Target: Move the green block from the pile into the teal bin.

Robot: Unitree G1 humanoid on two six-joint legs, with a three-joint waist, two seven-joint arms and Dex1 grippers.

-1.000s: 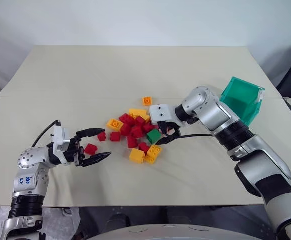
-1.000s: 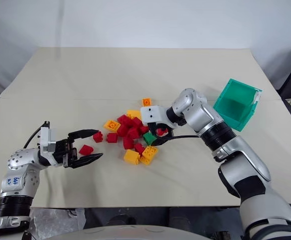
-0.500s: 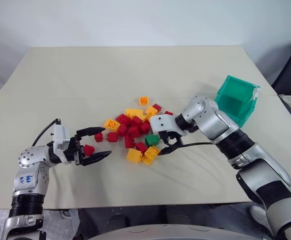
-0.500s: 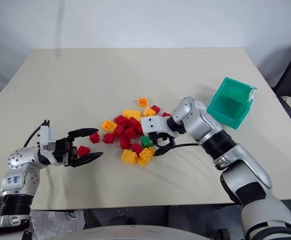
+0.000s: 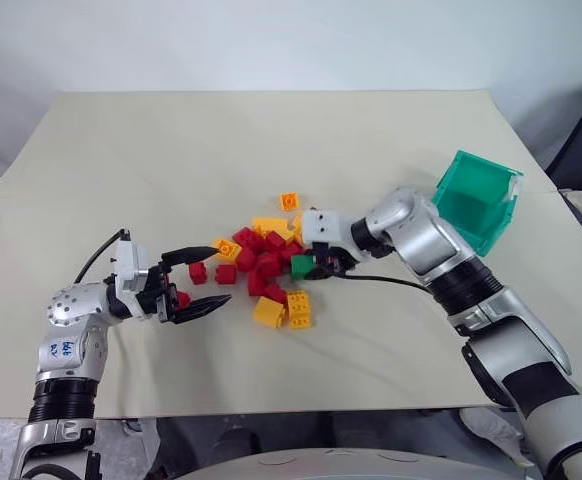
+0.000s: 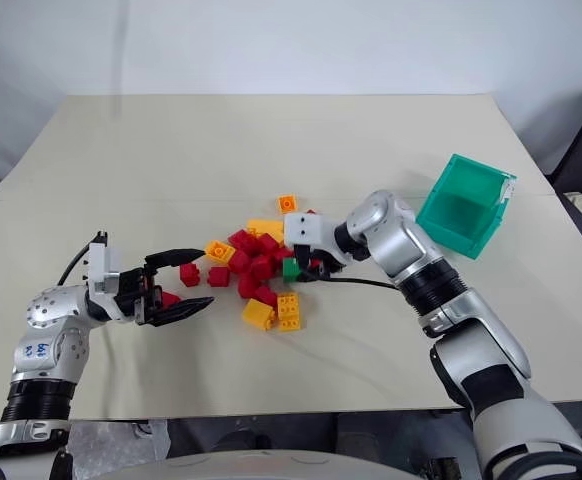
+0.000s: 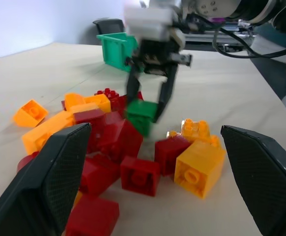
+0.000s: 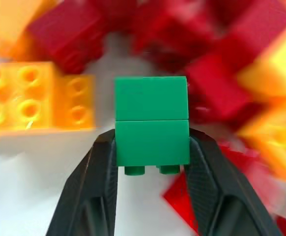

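Observation:
The green block (image 8: 152, 113) is clamped between the two black fingers of my right gripper (image 5: 312, 267), which is shut on it. It sits at the right side of the pile (image 5: 263, 262) of red and orange-yellow bricks, at mid-table. From the left wrist view, the green block (image 7: 142, 115) shows pinched from above. My left gripper (image 5: 221, 275) stands open at the pile's left edge, with a loose red brick (image 5: 182, 298) lying between its fingers but not gripped. The teal bin (image 5: 476, 200) stands tilted at the right, behind my right arm.
An orange-yellow double brick (image 5: 298, 309) and a single one (image 5: 268, 313) lie at the near side of the pile. A lone orange brick (image 5: 289, 201) sits behind it. A seam crosses the tan table (image 5: 221, 140), whose right edge is close to the bin.
My right gripper, open over the green block a second ago, has shut on it. My left gripper has edged right, towards the pile. The camera view has shifted a little.

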